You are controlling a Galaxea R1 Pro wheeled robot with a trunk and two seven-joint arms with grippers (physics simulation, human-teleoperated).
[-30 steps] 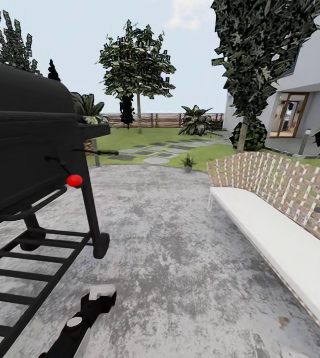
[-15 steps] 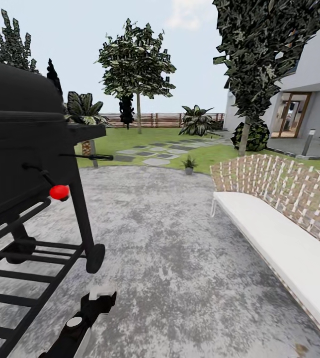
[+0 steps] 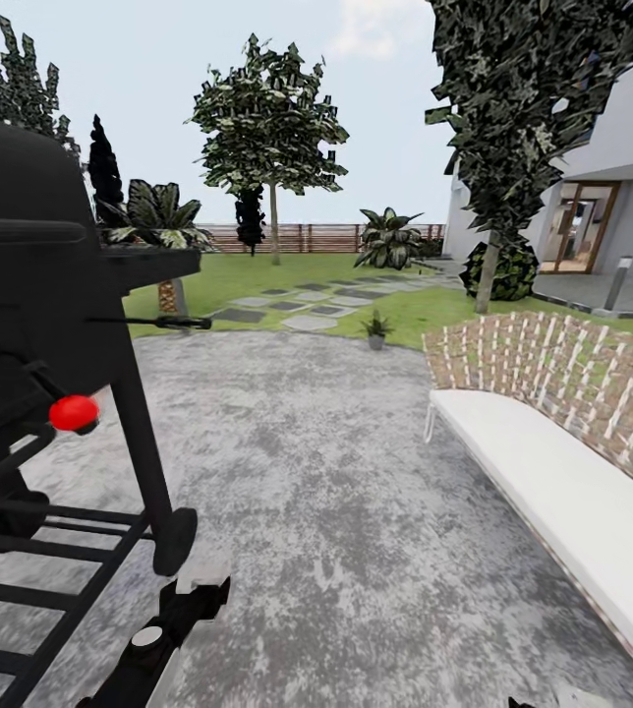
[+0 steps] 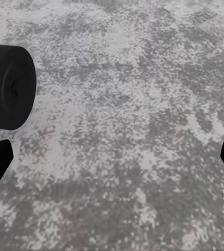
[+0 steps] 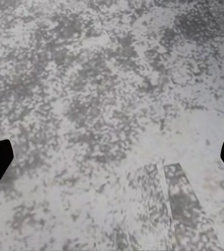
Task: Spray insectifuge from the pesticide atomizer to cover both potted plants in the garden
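- You're in a home's back garden, standing on a grey speckled paved patio (image 3: 356,511).
- Black barbecue grill (image 3: 31,324) on wheels at your left, with a red knob (image 3: 73,412); one grill wheel (image 4: 8,86) shows in the left wrist view.
- White-cushioned bench (image 3: 562,492) with a woven back at your right.
- Beyond the patio: green lawn (image 3: 258,275), stepping stones (image 3: 302,300), and a small potted plant (image 3: 376,329) at the patio's edge.
- Brown slatted wooden fence (image 3: 326,237) closes the far side, with trees (image 3: 269,128) and a broad-leaved shrub (image 3: 388,239) before it.
- House wall with a glazed door (image 3: 580,226) at far right, and a grey bollard lamp (image 3: 618,283) near it.
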